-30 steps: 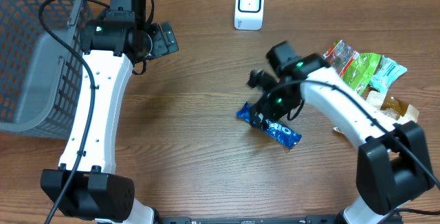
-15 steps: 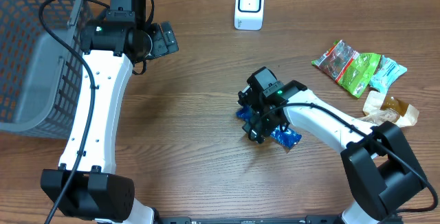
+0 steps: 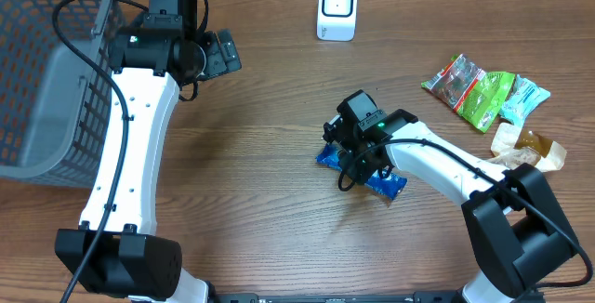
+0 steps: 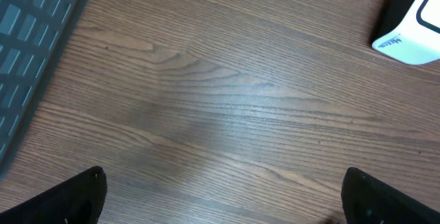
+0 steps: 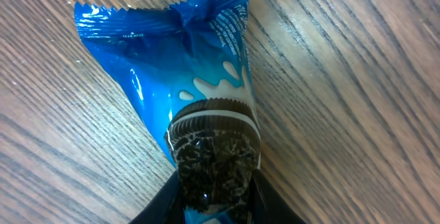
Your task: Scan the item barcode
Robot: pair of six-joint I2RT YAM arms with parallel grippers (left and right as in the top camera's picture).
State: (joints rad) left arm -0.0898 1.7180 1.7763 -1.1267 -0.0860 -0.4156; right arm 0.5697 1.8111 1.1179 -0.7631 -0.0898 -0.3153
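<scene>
The blue cookie packet (image 3: 387, 185) is seen lying flat on the wooden counter (image 3: 270, 229), right of centre and well apart from the white scanner (image 3: 337, 8) standing at the far edge. The right end effector (image 3: 357, 159) is lowered onto the packet, and in the right wrist view its dark fingers (image 5: 159, 209) are seen closed narrowly on the packet's printed cookie end, the crimped end pointing away from them. The left end effector (image 3: 224, 53) is held above bare counter near the far left with its jaws spread wide and nothing between them; the scanner's corner is caught at the upper right of its wrist view. A grey mesh basket (image 3: 37, 80) is set at the left edge, and other snack packets (image 3: 483, 94) are heaped at the right.
</scene>
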